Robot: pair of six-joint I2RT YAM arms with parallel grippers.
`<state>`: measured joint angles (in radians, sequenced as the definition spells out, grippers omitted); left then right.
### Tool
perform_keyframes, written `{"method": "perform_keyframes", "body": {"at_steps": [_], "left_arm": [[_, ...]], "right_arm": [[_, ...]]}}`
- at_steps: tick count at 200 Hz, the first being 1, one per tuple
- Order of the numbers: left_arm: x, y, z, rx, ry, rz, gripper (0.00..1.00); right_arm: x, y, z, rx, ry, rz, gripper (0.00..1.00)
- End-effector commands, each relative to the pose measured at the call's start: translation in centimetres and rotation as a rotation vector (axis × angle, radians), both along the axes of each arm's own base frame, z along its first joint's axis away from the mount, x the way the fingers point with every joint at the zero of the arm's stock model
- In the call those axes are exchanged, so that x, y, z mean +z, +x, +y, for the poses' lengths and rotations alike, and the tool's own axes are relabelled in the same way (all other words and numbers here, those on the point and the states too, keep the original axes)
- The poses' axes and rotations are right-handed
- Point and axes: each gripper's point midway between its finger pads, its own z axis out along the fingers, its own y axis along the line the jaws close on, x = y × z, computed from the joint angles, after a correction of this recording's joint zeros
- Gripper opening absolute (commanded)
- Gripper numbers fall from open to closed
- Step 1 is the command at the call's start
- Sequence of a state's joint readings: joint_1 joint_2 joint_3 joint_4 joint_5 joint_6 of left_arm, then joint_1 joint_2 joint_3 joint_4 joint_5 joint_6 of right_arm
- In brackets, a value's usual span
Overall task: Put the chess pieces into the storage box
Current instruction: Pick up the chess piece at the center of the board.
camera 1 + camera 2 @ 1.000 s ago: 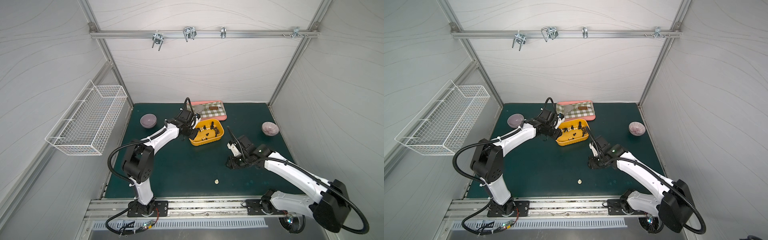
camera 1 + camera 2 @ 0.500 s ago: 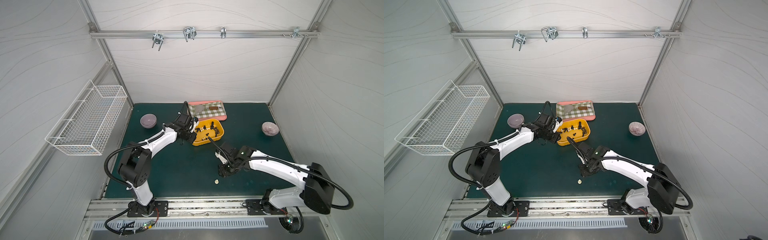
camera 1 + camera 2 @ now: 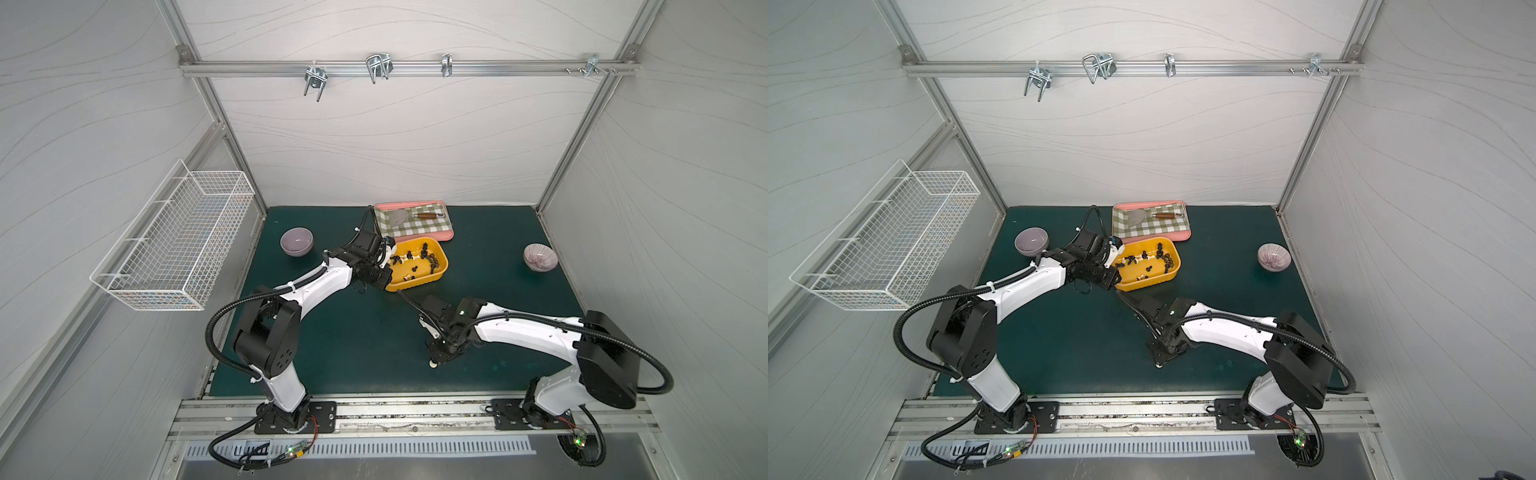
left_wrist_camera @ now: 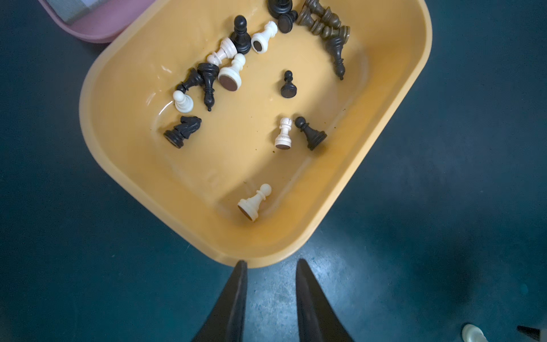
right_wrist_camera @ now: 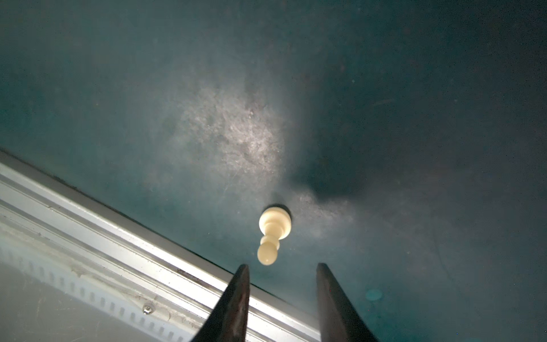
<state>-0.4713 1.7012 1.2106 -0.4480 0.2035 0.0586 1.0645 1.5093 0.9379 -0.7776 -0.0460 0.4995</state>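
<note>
On the far side, just near of a pink plastic tray lined with green checked cloth and between a plain mauve bowl on the left and a striped bowl on the right, the shallow yellow-orange plastic tub holds toppled black and cream chess pieces, with the left gripper empty and narrowly parted at its near-left corner, while one cream pawn stands on the near mat just beyond the right gripper, whose parted jaws hold nothing.

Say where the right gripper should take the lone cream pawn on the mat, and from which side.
Take the cream pawn at the narrow waist under its round head, right gripper coming straight down from above, open jaws astride it. It appears to stand upright on its wide base on the mat; being round, any closing direction should suit.
</note>
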Motion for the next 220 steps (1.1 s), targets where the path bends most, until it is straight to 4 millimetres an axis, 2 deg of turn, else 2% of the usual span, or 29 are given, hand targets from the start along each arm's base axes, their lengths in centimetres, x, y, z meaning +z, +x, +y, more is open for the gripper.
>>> {"method": "perform_keyframes", "body": {"at_steps": [1, 77, 137, 220], "left_arm": [[1.4, 0.5, -0.4, -0.007, -0.037, -0.039, 0.30], [1.3, 0.4, -0.3, -0.007, -0.031, -0.039, 0.30], [1.1, 0.3, -0.3, -0.007, -0.029, -0.034, 0.30], [1.3, 0.4, 0.1, 0.001, -0.015, -0.042, 0.30]], "right_arm": [[0.2, 0.0, 0.6, 0.007, -0.008, -0.009, 0.38], [-0.8, -0.1, 1.1, 0.014, -0.028, 0.003, 0.32], [-1.3, -0.2, 1.0, 0.021, -0.046, 0.009, 0.22], [-0.8, -0.1, 1.0, 0.018, -0.036, -0.009, 0.13]]}}
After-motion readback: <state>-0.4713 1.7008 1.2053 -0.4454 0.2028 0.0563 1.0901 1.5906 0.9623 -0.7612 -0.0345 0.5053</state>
